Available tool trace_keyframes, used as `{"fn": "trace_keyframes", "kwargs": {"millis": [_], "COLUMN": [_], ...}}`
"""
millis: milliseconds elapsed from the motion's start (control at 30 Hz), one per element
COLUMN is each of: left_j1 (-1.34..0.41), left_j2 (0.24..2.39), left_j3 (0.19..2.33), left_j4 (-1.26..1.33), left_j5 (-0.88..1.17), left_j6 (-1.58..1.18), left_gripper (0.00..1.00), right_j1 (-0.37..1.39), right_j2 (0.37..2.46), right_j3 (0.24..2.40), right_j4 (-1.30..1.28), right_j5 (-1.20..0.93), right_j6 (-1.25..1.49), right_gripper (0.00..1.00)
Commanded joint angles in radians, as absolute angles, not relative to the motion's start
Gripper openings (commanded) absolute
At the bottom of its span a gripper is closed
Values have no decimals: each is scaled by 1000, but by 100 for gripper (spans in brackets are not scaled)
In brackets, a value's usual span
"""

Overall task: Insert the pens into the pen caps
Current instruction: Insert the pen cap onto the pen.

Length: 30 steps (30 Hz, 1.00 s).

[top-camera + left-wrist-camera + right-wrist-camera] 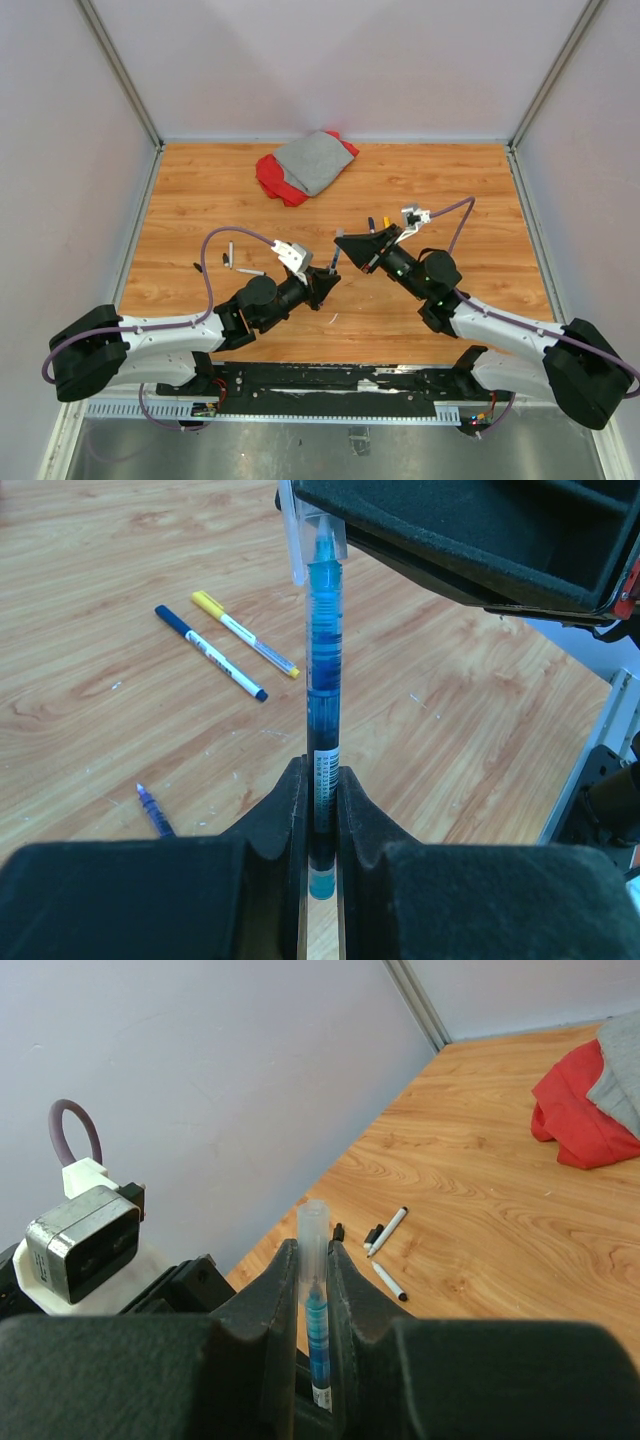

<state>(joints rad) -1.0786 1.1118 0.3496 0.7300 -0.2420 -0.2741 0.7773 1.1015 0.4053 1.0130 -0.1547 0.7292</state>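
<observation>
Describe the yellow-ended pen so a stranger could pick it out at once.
On the wooden table, look left of the blue pen held in the left gripper, as its wrist camera sees it. Two white-barrelled pens lie side by side there; take the yellow-ended pen, since its neighbour has dark blue ends.

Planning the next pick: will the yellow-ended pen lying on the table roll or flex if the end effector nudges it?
Likely rolls: the yellow-ended pen is a thin round barrel lying flat on the smooth wooden table. Probably stiff and light, being a slim straight tube. A sideways push may send it into the blue-ended pen lying close beside it.
</observation>
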Motion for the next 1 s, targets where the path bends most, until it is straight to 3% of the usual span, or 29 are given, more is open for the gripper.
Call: {"fn": "trace_keyframes", "kwargs": {"millis": [0, 967], "left_j1": [-1088, -1089], "left_j2": [1095, 1049], "left_j3": [366, 342], "left_j4": [788, 793], "left_j5": [-273, -352], "left_j6": [-280, -316], "left_gripper": [1, 0], "right_j1": [808, 992], "right_j2": [1103, 1294], "right_j3": [379, 285], "right_j4": [1062, 1234], "right_j5": [-165, 10], "right_j6": [723, 654], "right_gripper": [1, 1]}}
